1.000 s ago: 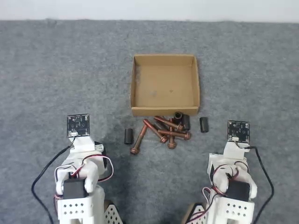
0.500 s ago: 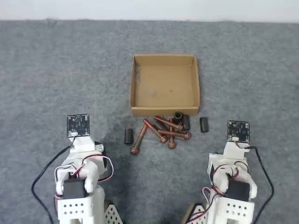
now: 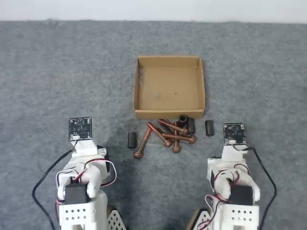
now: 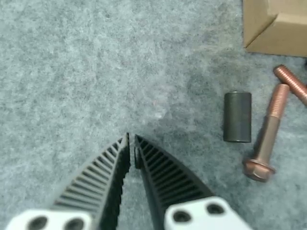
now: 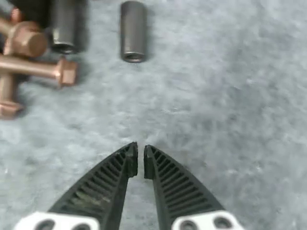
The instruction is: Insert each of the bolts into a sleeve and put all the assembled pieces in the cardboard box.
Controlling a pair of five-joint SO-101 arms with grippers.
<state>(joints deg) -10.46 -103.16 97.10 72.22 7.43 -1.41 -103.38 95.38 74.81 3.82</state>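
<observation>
The left gripper [image 4: 132, 143] and right gripper [image 5: 140, 152] are holding their ribbed black fingers [image 4: 108, 172] pressed together, empty, near copper-coloured metal bolts [image 3: 143, 141] and black cylindrical sleeves [image 3: 132, 139].

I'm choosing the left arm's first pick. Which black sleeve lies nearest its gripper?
The lone sleeve on the left of the bolts, lying beside the outermost bolt; the other sleeves sit on the pile's right side.

White arms [image 3: 82, 146], black ribbed jaws, red cables [image 3: 113, 173]
</observation>
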